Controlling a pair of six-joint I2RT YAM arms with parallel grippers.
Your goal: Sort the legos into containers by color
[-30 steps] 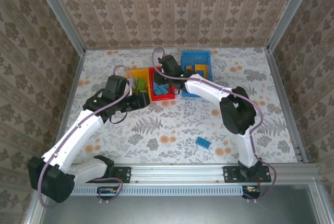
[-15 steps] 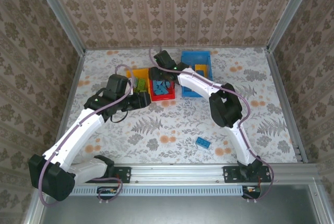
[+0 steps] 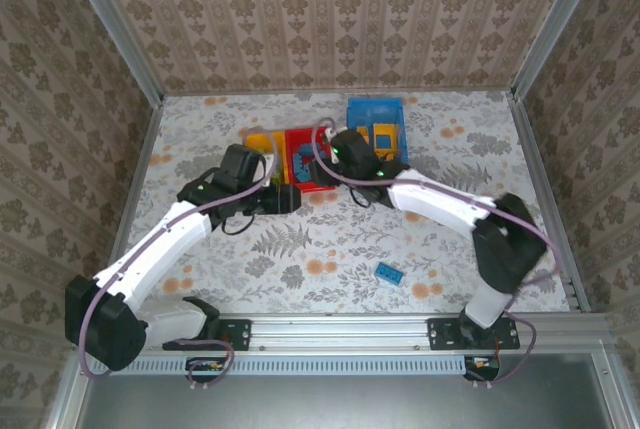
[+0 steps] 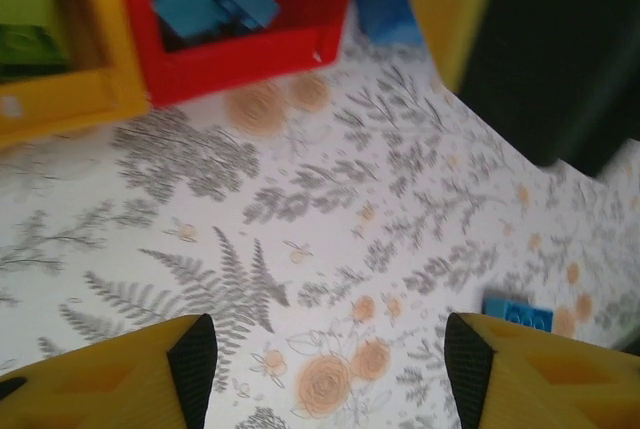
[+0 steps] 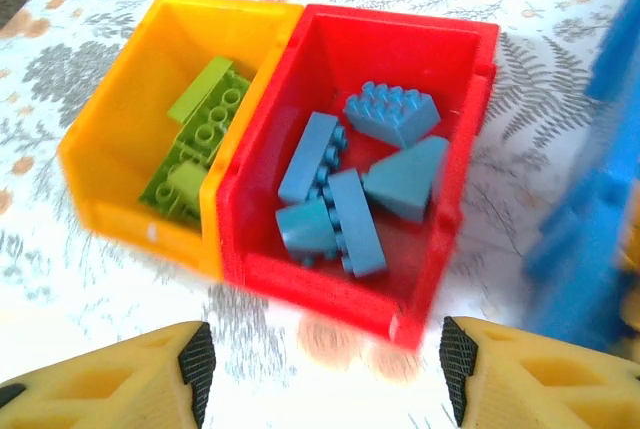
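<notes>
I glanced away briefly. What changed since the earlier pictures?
The right gripper pulled back toward its base from above the red bin, jaws open. The left gripper slid slightly right. The red bin, yellow bin, blue bin and loose blue brick stayed put.

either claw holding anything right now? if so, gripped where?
Nothing held. Left claw is open, fingers wide apart over the table; right claw is open and empty, facing the red bin.
</notes>
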